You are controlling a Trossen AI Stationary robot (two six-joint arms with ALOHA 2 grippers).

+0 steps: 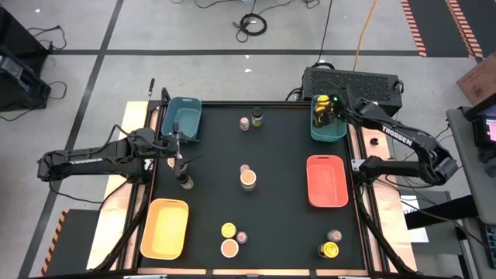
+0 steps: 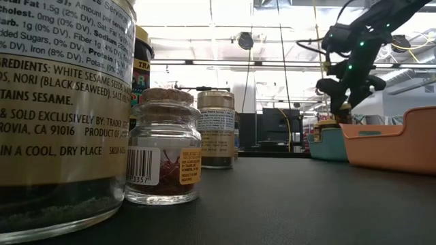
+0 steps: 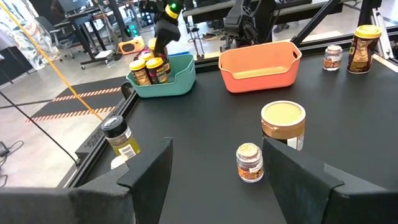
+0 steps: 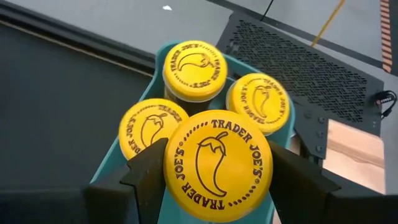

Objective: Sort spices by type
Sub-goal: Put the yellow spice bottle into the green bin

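My right hand (image 4: 214, 165) is clamped around a yellow-lidded jar (image 4: 217, 165), held just above the teal tray (image 1: 328, 130) at the table's far right, where three like jars (image 4: 194, 62) stand crowded; lowering it onto a neighbour's lid could tip it over; my left hand (image 3: 214, 171) hovers part-open, holding nothing, over the table's left.

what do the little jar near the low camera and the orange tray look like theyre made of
Little jar: apparently clear glass, glossy, contents visible through it; its stopper looks like cork, tan and grainy. Orange tray: probably moulded plastic, smooth, matte, with rounded edges.
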